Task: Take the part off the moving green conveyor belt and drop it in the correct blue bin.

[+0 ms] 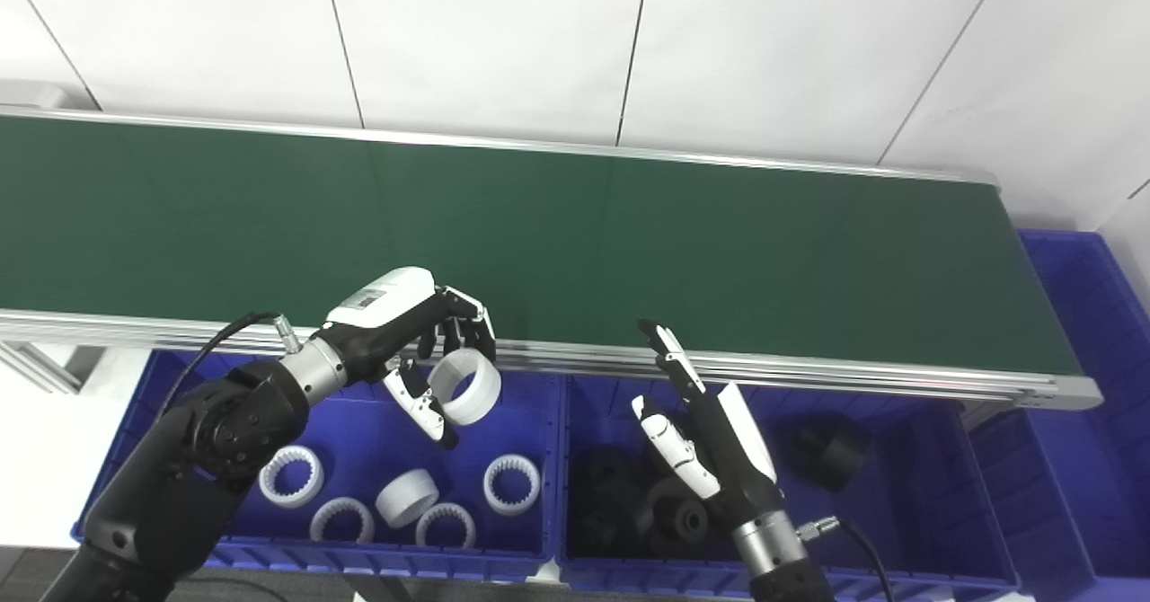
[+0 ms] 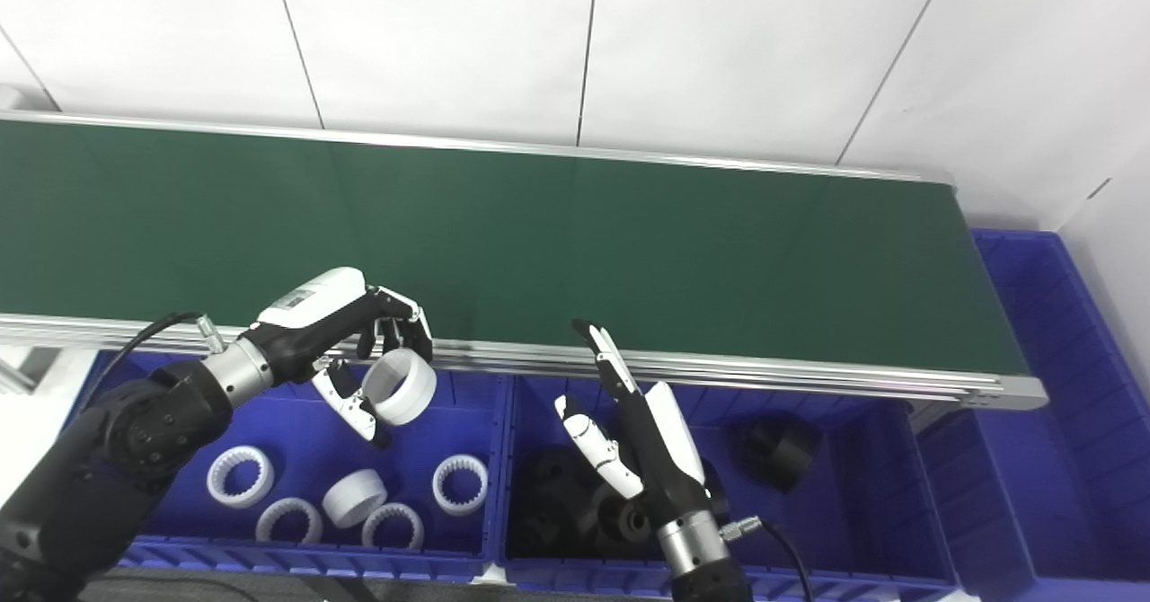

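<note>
left eye view: the left hand (image 1: 409, 337) pinches a white ring part (image 1: 464, 386) between fingers (image 1: 467, 319) and thumb, above the left blue bin (image 1: 359, 458) of white rings. a small label on the hand is unreadable.

right eye view: the right hand (image 2: 629, 422), fingers spread and holding nothing, stands over the right blue bin (image 2: 853, 494) of black parts; the green conveyor belt (image 2: 539, 225) is bare.

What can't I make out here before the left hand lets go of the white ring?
- Black parts in the right bin: partly behind the right hand in both views, and dark on dark; count unclear.
- Far-right bin: cut off by the picture edge; contents unseen.
- Conveyor belt: its left end runs out of frame.
- White ring in the left hand: the thumb covers part of its lower left edge; inner teeth not discernible.
</note>
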Available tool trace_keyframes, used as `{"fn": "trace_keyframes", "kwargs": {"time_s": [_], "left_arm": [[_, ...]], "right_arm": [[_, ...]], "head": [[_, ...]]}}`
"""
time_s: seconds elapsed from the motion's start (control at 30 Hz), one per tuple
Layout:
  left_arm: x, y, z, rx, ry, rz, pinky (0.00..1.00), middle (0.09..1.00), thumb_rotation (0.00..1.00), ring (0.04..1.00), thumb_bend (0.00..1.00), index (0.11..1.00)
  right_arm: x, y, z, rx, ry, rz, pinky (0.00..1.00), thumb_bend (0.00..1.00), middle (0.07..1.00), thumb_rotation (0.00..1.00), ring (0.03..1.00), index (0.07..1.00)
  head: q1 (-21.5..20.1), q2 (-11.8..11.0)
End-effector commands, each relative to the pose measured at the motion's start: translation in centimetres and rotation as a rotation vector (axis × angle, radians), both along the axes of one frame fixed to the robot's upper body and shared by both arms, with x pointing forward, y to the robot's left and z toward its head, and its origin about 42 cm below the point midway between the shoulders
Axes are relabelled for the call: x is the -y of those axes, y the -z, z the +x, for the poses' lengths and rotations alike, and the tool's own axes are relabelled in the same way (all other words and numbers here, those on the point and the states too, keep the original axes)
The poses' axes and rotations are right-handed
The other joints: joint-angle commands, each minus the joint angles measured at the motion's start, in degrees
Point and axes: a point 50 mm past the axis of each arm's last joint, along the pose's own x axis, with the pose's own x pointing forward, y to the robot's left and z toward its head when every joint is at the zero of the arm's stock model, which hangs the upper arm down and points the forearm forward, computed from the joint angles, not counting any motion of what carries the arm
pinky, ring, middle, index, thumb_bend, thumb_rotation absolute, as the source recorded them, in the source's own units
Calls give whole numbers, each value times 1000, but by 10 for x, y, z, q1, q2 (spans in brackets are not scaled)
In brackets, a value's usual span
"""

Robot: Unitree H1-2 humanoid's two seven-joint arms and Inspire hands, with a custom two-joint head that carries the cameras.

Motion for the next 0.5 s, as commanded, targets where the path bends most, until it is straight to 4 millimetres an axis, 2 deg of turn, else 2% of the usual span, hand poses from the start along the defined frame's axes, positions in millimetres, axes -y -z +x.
{"fn": "trace_keyframes", "kwargs": {"time_s": [0.0,0.23,0.3,0.37,0.4,0.43,0.47], "left_arm": [[6,0,0,39,-5,-18,265,500,0,429,503,411],[11,17,-6,5,-4,18,258,502,0,427,503,404],[13,20,-8,-28,20,64,273,511,0,423,503,454],[13,20,-9,-51,29,85,318,498,0,448,507,545],[12,23,-8,-66,43,96,362,541,0,488,562,587],[11,25,-8,-75,52,101,468,665,0,587,711,671],[8,29,-8,-85,61,106,479,677,0,597,726,679]], "right_arm": [[-4,-11,3,38,3,14,934,372,990,969,967,966],[-4,-12,2,42,3,10,928,377,990,982,966,967],[-4,-12,1,42,4,13,933,372,991,978,967,967],[-4,-12,1,42,5,14,935,371,991,976,968,967],[-4,-13,1,42,6,15,935,370,991,974,968,967],[-4,-13,1,42,6,16,933,367,991,971,968,968],[-4,-13,0,42,6,15,933,367,991,970,968,968]], "head": [[1,1],[-1,0],[-1,0],[-1,0],[-3,0],[-3,0],[-3,0]]}}
